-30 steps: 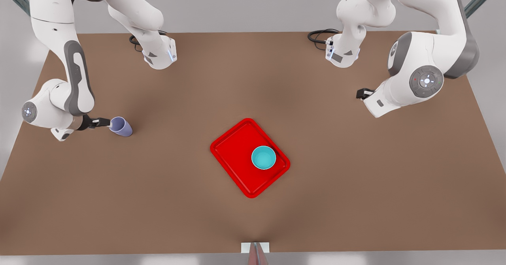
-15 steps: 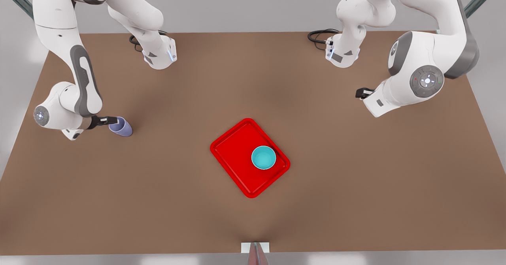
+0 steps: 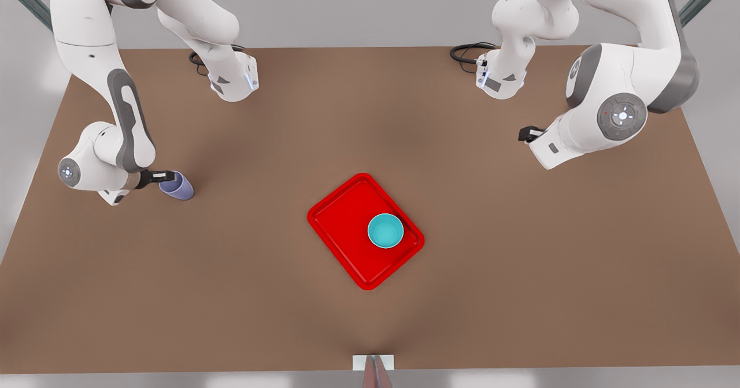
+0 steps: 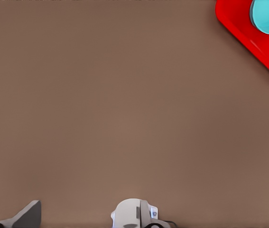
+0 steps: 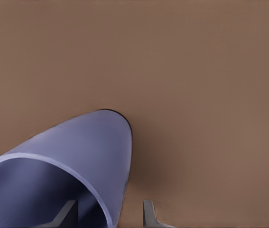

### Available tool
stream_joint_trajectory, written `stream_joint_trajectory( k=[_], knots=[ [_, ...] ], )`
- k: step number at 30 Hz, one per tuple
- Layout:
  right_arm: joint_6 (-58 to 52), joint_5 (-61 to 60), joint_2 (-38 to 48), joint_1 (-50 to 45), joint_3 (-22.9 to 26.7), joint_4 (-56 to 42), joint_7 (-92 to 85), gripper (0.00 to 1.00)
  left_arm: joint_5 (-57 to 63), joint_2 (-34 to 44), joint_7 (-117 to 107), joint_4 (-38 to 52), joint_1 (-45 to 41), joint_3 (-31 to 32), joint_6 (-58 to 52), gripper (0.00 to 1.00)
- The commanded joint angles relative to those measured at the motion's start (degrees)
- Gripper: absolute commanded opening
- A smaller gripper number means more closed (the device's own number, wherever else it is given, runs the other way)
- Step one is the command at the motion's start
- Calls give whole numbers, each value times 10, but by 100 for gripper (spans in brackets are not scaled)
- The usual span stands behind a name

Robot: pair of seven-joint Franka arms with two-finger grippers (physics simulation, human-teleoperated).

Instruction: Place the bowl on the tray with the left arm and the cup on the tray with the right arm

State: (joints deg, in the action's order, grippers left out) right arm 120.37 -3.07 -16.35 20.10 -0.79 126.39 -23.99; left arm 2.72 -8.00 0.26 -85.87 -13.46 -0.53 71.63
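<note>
Already, half of the task is judged done: the bowl (image 3: 385, 231) is seen standing upright inside the tray (image 3: 341, 217), toward the tray's 4 o'clock corner in the front view, with nothing gripping it. The tray lies near the middle of the table (image 3: 520, 272).

What is left is the cup (image 3: 177, 185). It is found on the table at about 9 o'clock from the tray, well apart from it, at the front view's left. The right claw (image 3: 167, 176) is placed at the cup's rim; in the right wrist view one finger (image 5: 67, 212) is seen inside the cup's mouth (image 5: 44, 190) and the other finger (image 5: 148, 212) outside its wall, so the wall is straddled. The fingers are spread around it, and whether they are yet pressing on the wall cannot be told. The cup's base appears to rest on the table, so it is judged not yet lifted.

The left claw (image 3: 527, 135) is held above bare table at about 2 o'clock from the tray, well apart from it, and that arm is taken to be waiting. Whether its fingers are spread or pressed together cannot be told.

A firm pinch on the cup's wall, a lift, a carry to the tray's free half and a release are judged to remain.
</note>
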Motion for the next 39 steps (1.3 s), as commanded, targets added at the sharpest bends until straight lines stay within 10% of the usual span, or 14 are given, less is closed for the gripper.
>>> stream_joint_trajectory(
  k=[1, 15, 25, 39],
  knots=[
    [0, 0, -1, -5, 0, 0, 2, 21, 0, 0, 0, 0, 0, 0, 0, 100],
    [-58, 0, 0, -29, -2, -40, 40, 21, -2, 1, -1, 0, -1, 0, -1, 100],
    [-225, -10, -154, -220, -9, -408, 296, 21, -2, -1, 1, 5, 0, 0, -1, 100],
    [-139, -43, -306, -400, -129, -583, 575, 21, -2, -6, -2, 9, 0, -3, 0, 100]
  ],
)
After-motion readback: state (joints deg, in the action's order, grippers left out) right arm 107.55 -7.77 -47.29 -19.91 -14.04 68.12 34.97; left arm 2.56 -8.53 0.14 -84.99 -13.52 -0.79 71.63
